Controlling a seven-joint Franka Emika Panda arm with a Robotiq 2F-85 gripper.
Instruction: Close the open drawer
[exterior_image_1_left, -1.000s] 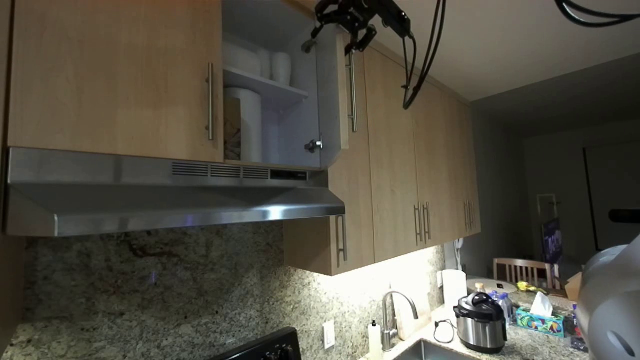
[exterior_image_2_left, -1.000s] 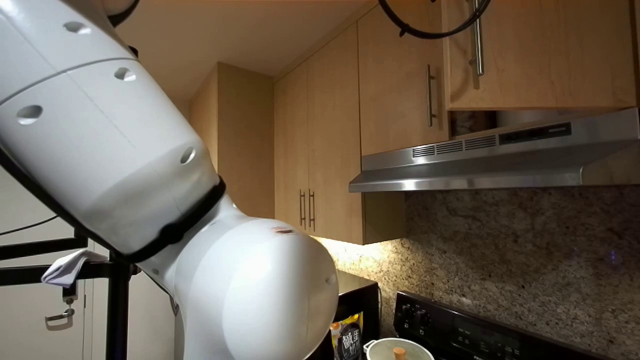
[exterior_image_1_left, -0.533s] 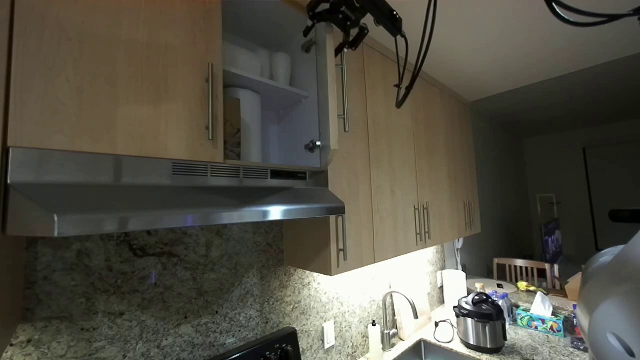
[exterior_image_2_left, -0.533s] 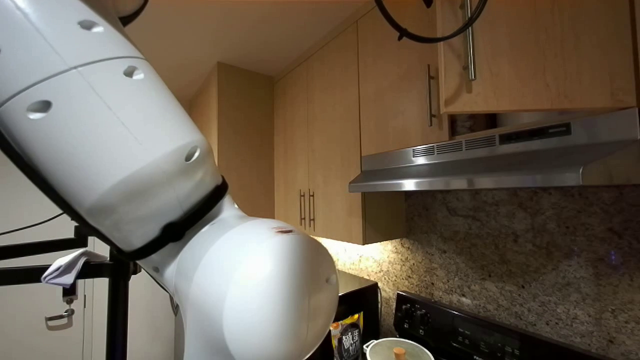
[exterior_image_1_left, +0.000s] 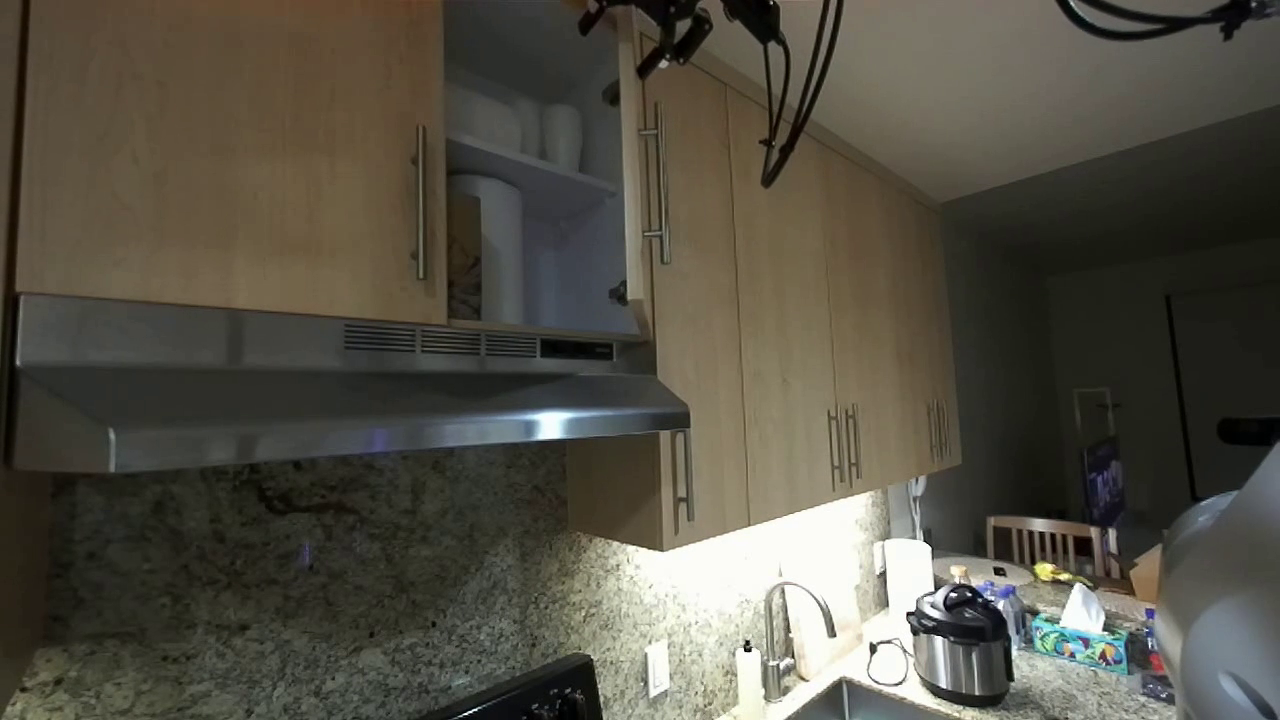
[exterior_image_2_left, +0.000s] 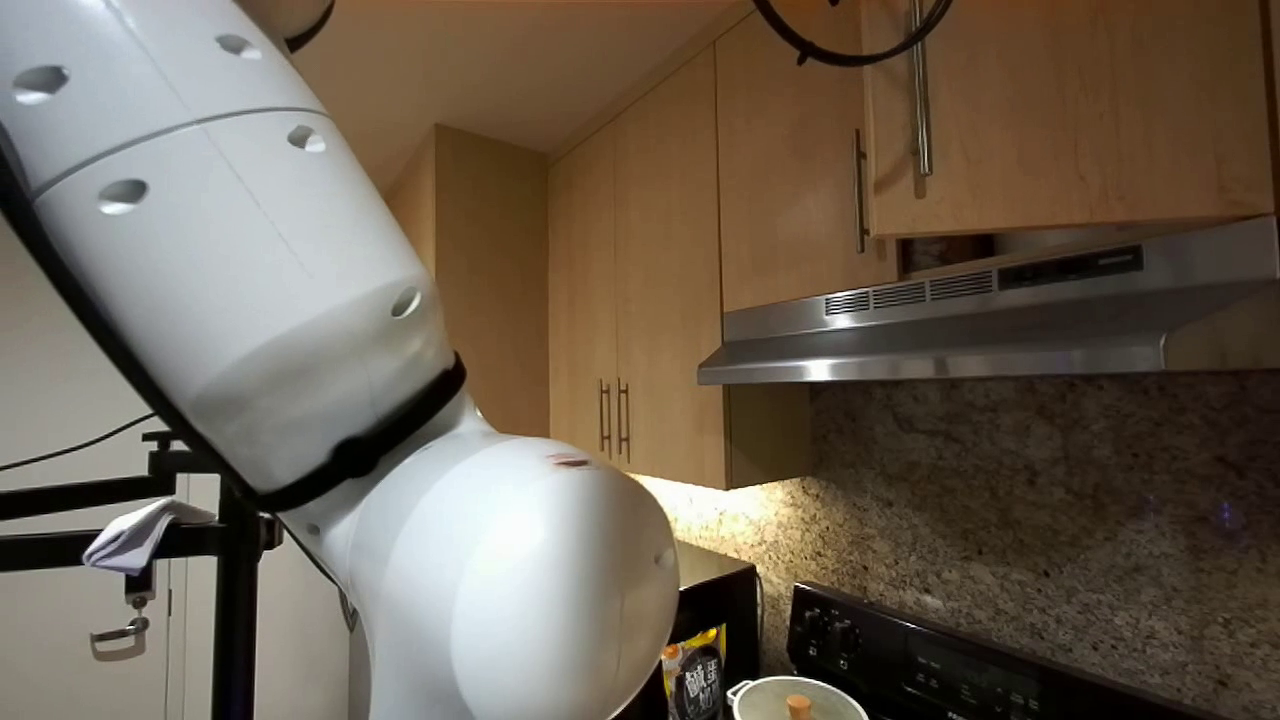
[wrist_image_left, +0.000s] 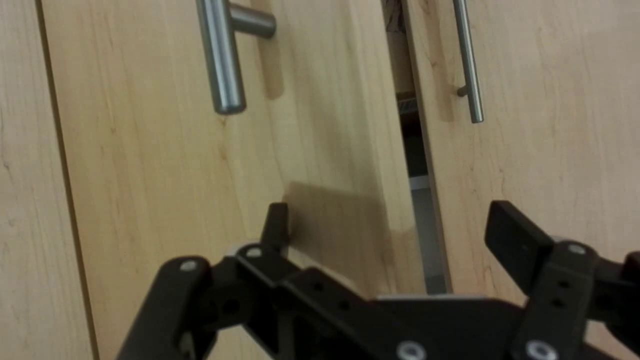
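One white arm (exterior_image_2_left: 300, 270) here, one metal range hood (exterior_image_1_left: 330, 400), and above it one cabinet door (exterior_image_2_left: 1080, 120) hanging partway open, beside one closed door (exterior_image_1_left: 230, 150). One gripper (wrist_image_left: 390, 220), two fingers (wrist_image_left: 515, 240) spread wide, can't tell if they're touching either door. Two bar handles (wrist_image_left: 221, 55) in the wrist view.

Hand (wrist_image_left: 396, 234) w/ fingers (wrist_image_left: 517, 245) spread v. wide

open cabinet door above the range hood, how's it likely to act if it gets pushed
It looks stiff: the door is one flat, wooden-looking panel. With a hinge at one side, it would probably swing rather than slide. Its handle sits toward the free edge, so pushing around there should likely take less effort.
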